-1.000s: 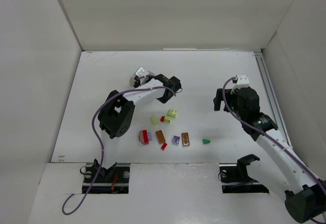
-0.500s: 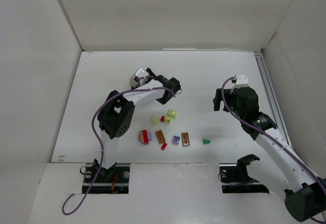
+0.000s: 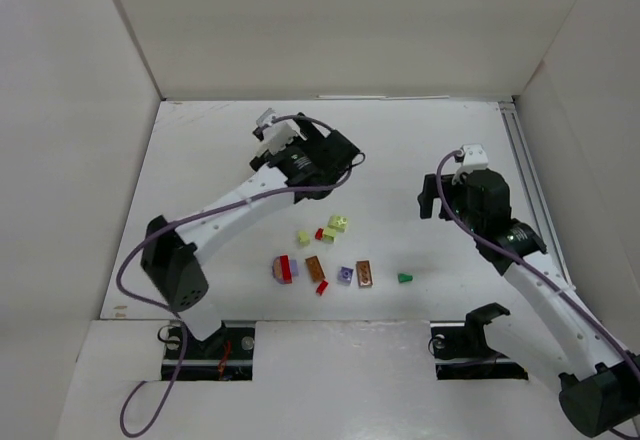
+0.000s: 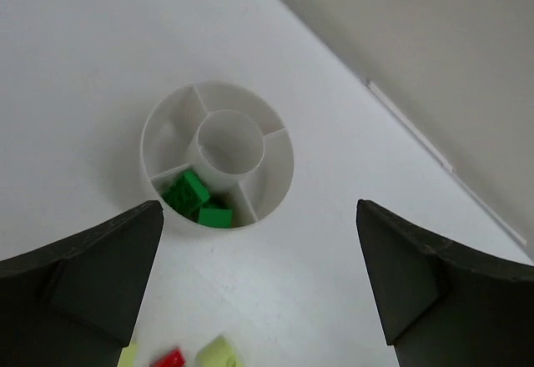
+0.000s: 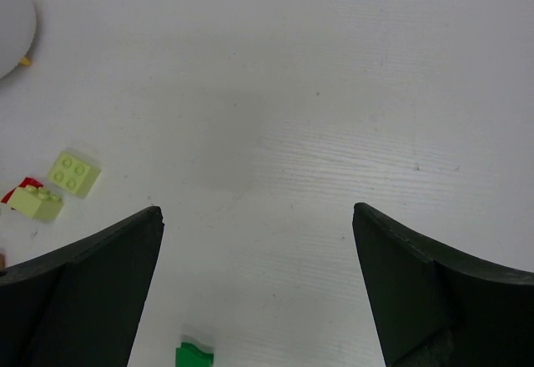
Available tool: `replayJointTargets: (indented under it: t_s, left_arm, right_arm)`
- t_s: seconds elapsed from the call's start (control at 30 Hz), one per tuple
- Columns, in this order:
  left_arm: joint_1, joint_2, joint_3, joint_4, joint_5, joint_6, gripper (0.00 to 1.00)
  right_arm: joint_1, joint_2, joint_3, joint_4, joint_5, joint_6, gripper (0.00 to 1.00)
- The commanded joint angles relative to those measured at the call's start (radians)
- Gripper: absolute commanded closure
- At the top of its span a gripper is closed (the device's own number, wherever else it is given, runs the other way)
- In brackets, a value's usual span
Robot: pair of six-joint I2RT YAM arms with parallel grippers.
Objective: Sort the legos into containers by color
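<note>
The left gripper [image 4: 258,207] hangs over the far middle of the table [image 3: 200,160], its two dark fingers spread wide with nothing between them. Directly below it sits the round white tub [image 4: 148,133], which the top view hides under the left wrist. Two green bricks [image 4: 187,192] lie side by side, touching, in the wedge on the tub's near side. The other wedges in view and the central cylinder look bare.

The rest of the legos lie loose on the table, nearer than the tub and between the two arms. Farthest is a small cluster: a pale yellow brick [image 3: 303,237], a red one [image 3: 319,233] and a pair of pale yellow ones [image 3: 337,225]. Nearer, in a rough row from left to right, come a red brick on a lavender piece [image 3: 285,269], an orange-brown brick [image 3: 315,268] with a small red one [image 3: 322,287] just beside it, a lavender brick [image 3: 345,275], another orange-brown brick [image 3: 364,273] and a lone green brick [image 3: 405,278], set apart on the right.

The right gripper [image 5: 255,210] hovers over bare table on the right – jaws wide apart, holding nothing, with the lone green brick just on its near side.
</note>
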Motion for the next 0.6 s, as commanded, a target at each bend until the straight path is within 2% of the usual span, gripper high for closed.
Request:
replayJointTargets:
  t_s: [0.0,0.03,0.07,0.1,0.17,0.3,0.37,0.57]
  left_arm:
    - [0.085,-0.173,-0.217,0.472,0.468,0.537,0.0]
    - [0.131,-0.28,-0.288,0.559,0.587,0.594,0.0]
    - [0.147,-0.334,-0.35,0.633,0.762,0.665,0.0]
    - [0.147,-0.383,-0.454,0.745,0.816,0.694,0.0]
    - [0.147,-0.507,-0.511,0.772,0.899,0.714,0.0]
    - [0.115,-0.641,-0.553,0.663,0.934,0.694,0.0]
    - [0.097,-0.698,-0.599,0.581,0.934,0.66,0.0]
    - [0.087,-0.821,-0.724,0.423,0.925,0.557,0.0]
  right_arm:
    - [-0.006,-0.052,0.035,-0.05,0.008,0.02,0.0]
    - [-0.006,-0.078,0.035,-0.077,0.008,0.02,0.0]
    - [-0.006,-0.092,0.035,-0.096,-0.004,0.029,0.0]
    - [-0.006,-0.103,0.026,-0.115,-0.004,0.029,0.0]
    - [-0.006,-0.122,0.026,-0.194,-0.036,0.044,0.0]
    - [0.005,-0.141,-0.028,-0.26,-0.136,0.101,0.0]
    - [0.051,-0.141,-0.065,-0.269,-0.165,0.166,0.0]
    - [0.201,-0.081,-0.144,-0.278,-0.095,0.296,0.02]
